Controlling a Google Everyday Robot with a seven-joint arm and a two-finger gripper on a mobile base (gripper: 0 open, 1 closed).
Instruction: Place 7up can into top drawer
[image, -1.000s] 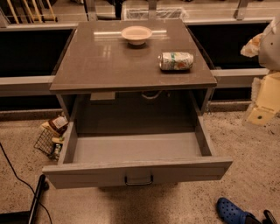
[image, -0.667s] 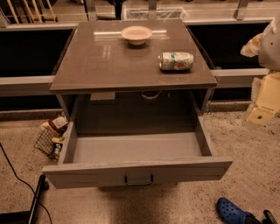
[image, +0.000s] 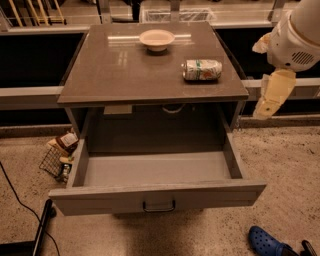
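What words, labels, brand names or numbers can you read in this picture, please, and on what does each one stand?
None can be read.
7up can, lying on its side on the tabletop: green markings, too blurred to read.
Packets in the wire basket on the floor: too small to read.
No text shows on the top drawer, the bowl, or the gripper, which hangs right of the tabletop.

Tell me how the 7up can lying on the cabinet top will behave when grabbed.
The 7up can lies on its side, so a nudge would probably roll it toward the front or back edge. Its thin metal wall likely dents under a hard squeeze. The gripper hangs to the right, clear of it.
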